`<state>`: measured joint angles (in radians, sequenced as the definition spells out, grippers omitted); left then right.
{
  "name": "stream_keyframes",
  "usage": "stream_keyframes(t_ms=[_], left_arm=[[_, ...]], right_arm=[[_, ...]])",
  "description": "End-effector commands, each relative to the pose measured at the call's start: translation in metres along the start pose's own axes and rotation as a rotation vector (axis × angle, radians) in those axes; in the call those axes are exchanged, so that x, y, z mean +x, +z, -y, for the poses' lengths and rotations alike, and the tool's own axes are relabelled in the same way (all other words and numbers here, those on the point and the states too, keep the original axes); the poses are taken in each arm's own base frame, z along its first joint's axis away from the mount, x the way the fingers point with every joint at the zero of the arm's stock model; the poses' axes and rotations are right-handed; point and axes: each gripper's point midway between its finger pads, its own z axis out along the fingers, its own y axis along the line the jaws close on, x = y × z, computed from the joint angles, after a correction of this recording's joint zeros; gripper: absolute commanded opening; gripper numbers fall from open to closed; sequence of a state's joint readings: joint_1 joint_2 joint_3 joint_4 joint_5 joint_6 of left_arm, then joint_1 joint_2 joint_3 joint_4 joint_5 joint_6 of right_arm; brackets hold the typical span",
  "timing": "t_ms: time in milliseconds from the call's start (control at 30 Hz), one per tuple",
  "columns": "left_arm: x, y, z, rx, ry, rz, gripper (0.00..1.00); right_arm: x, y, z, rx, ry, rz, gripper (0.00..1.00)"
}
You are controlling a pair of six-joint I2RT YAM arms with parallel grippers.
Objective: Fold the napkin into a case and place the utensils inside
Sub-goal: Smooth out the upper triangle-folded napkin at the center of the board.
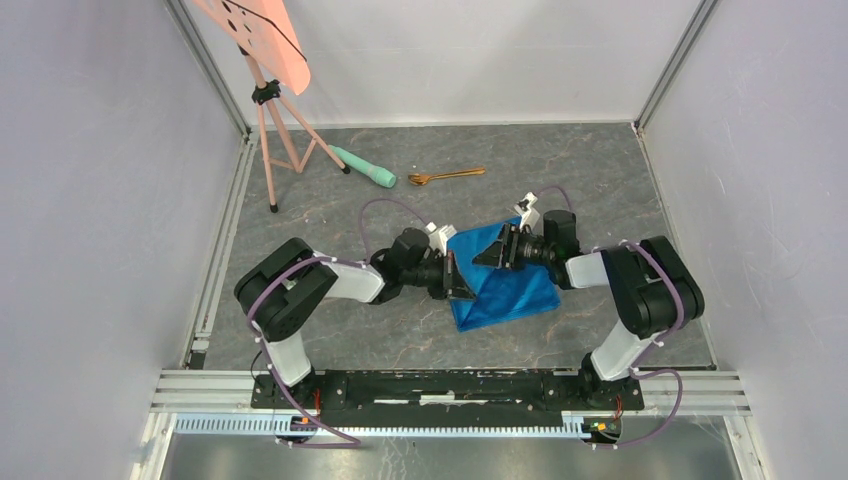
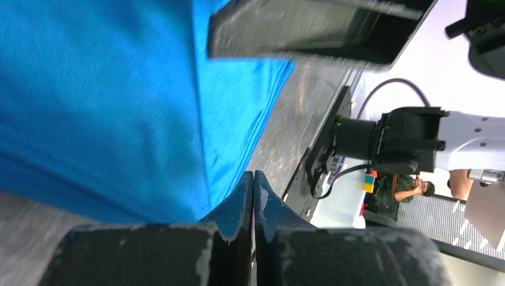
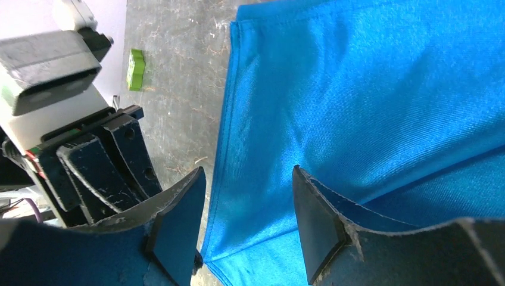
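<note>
Right pincer [image 3: 247, 174] gapes over the napkin [image 3: 369, 89] (overhead view hides this).

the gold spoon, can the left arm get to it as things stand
Probably yes. Bare table lies between the left gripper, shut at the edge of the napkin, and the utensils; the mint-green cylinder lies off to one side. Reach looks a stretch.

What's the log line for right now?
napkin: partly folded | left end effector: shut at napkin edge | right end effector: open over napkin | utensils: apart, beyond napkin
</note>
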<state>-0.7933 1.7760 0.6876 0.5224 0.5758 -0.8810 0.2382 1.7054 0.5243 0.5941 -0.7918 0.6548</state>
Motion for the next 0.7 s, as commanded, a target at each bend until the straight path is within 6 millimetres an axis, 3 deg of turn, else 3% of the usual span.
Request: stream_keyframes(t_ms=[0, 200, 500, 667], left_arm=[[-0.015, 0.013, 0.008, 0.017, 0.03, 0.003, 0.05], [0.001, 0.018, -0.017, -0.022, -0.006, -0.021, 0.04], [0.012, 0.017, -0.032, -0.055, -0.006, -0.045, 0.04], [0.001, 0.01, -0.015, -0.051, 0.041, -0.038, 0.04]], right_arm=[[-0.027, -0.005, -0.017, -0.006, -0.096, 0.042, 0.62], [-0.049, -0.013, 0.002, 0.031, -0.095, 0.08, 0.62], [-0.066, -0.006, 0.058, 0.102, -0.055, 0.083, 0.62], [-0.081, -0.01, 0.039, 0.068, -0.073, 0.115, 0.62]])
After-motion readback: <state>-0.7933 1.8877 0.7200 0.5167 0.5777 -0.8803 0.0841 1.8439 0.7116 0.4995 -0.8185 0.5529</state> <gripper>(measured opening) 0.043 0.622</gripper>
